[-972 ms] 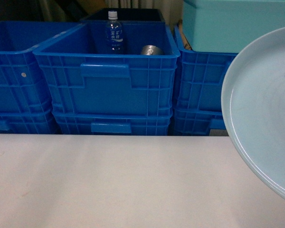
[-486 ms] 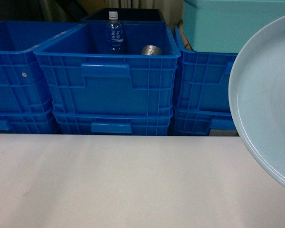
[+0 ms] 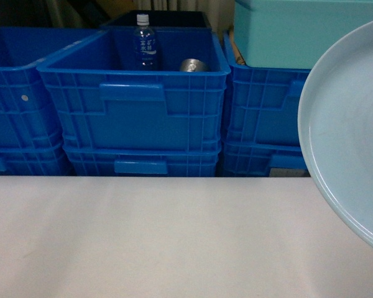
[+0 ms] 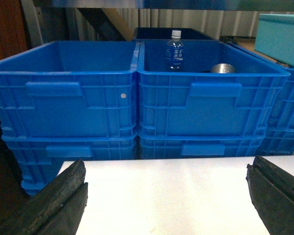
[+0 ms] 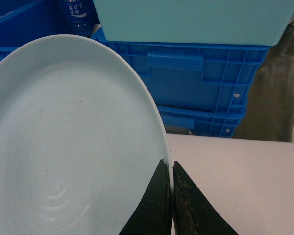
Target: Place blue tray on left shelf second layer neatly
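Note:
The blue tray (image 3: 351, 133) is a pale light-blue round dish held up on edge at the right of the head view, above the white table (image 3: 161, 236). In the right wrist view the same blue tray (image 5: 68, 142) fills the left half, and my right gripper (image 5: 171, 166) is shut on its rim, one finger on each side. My left gripper (image 4: 166, 188) is open wide over the table, its two dark fingers (image 4: 63, 196) at the frame's bottom corners with nothing between them. The left shelf is out of view.
Stacked deep-blue ribbed crates (image 3: 133, 108) stand right behind the table's far edge. One holds a water bottle (image 3: 145, 45) and a metal can (image 3: 193, 64). A turquoise box (image 3: 298, 31) sits on the right-hand crates (image 3: 261, 118).
The head view has shifted a little, so crates and bottle appear slightly further left. The tray stays at the right edge, held in the same way.

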